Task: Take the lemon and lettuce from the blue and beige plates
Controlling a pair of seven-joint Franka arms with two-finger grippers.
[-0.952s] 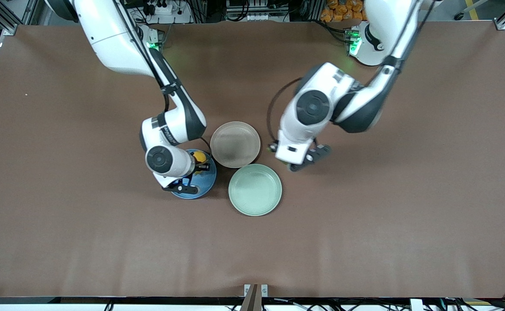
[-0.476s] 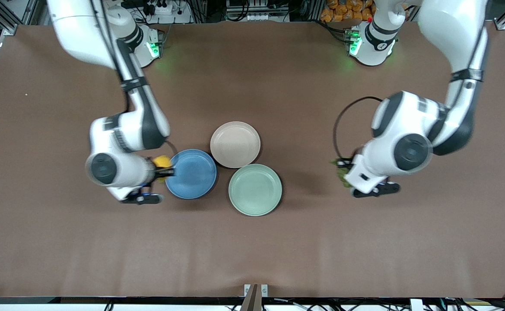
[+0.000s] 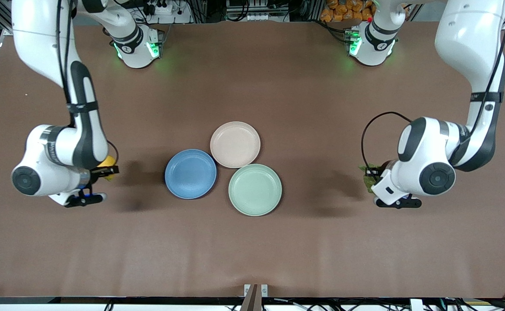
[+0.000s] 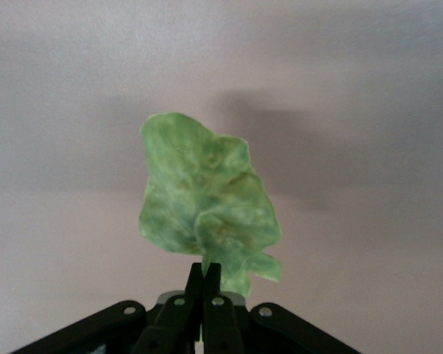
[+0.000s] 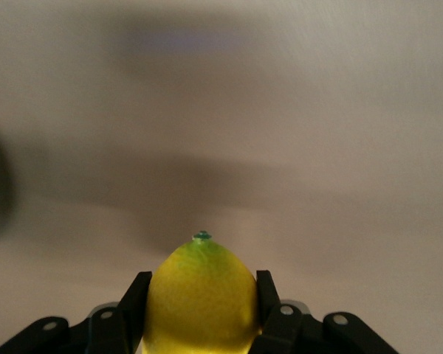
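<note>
My right gripper point(image 3: 107, 170) is shut on the yellow lemon point(image 3: 106, 163) and holds it above bare table toward the right arm's end, away from the blue plate point(image 3: 190, 174). The lemon fills the jaws in the right wrist view point(image 5: 201, 295). My left gripper point(image 3: 368, 176) is shut on the stem of the crinkled green lettuce point(image 3: 369, 181), over bare table toward the left arm's end. The leaf hangs from the pinched jaws in the left wrist view point(image 4: 204, 200). The beige plate point(image 3: 235, 144) and the blue plate hold nothing.
A pale mint-green plate point(image 3: 255, 189) sits beside the blue and beige plates, nearer the front camera than the beige one. The three plates touch in a cluster at the middle of the brown table point(image 3: 252, 250).
Both arms have swung outward from the plates. The right gripper carried the lemon toward the right arm's end. The left gripper carried the lettuce toward the left arm's end.
</note>
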